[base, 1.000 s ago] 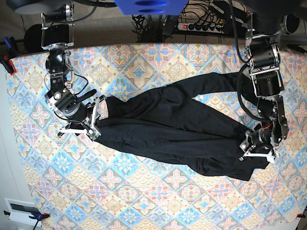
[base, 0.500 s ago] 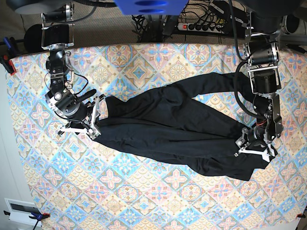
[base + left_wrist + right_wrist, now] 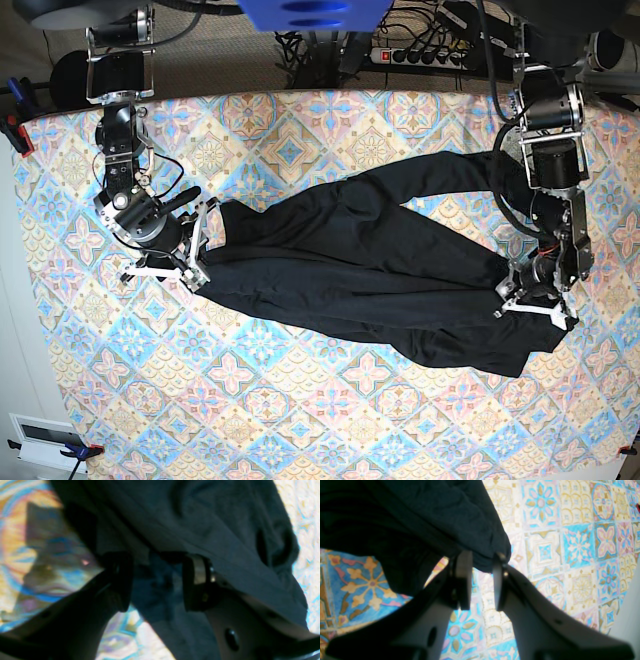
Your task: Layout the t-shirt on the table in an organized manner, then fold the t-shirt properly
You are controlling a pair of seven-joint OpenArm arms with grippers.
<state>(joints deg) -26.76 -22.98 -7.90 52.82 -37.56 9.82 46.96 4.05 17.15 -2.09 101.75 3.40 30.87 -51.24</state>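
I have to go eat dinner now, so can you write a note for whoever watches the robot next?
Left hand: fingers wide apart with one end of the t-shirt between them; I cannot tell if it is gripping.
Right hand: part open and empty above the other end, which lies on the table.
The black t-shirt lies stretched slantwise across the middle of the table, twisted and creased.
Done: both hands are at opposite ends of the shirt.
Left: spread it flat and neat, then do every fold.
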